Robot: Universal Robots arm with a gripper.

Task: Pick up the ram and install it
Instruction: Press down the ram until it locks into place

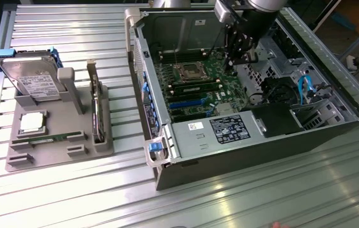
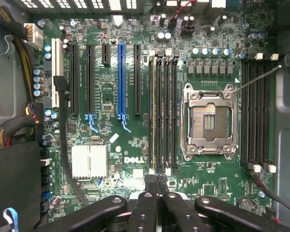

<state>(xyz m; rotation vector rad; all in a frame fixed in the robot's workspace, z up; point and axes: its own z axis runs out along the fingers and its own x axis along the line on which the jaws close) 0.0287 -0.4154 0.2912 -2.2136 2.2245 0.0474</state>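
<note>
The gripper (image 2: 157,186) hangs inside the open computer case (image 1: 166,142), its fingers (image 2: 150,186) pressed together with nothing between them, poised just above the motherboard (image 2: 106,87) near one end of the memory slots (image 2: 163,111) that lie beside the empty processor socket (image 2: 209,118). In the exterior view the arm reaches down into the far part of the case, over the same green board. Whether a stick already sits in any of those slots cannot be told for certain; a long green strip with dark chips, which looks like the ram (image 1: 195,89), lies across the board just below the socket in the exterior view, so the install appears largely done or in its final seating. On the grey holder tray (image 1: 59,156) at the exterior view's left stand the hard drive (image 1: 30,78) with blue clips and the dark expansion card (image 1: 97,109), with a square processor (image 1: 32,122) resting flat; these are well apart from the case and untouched.
</note>
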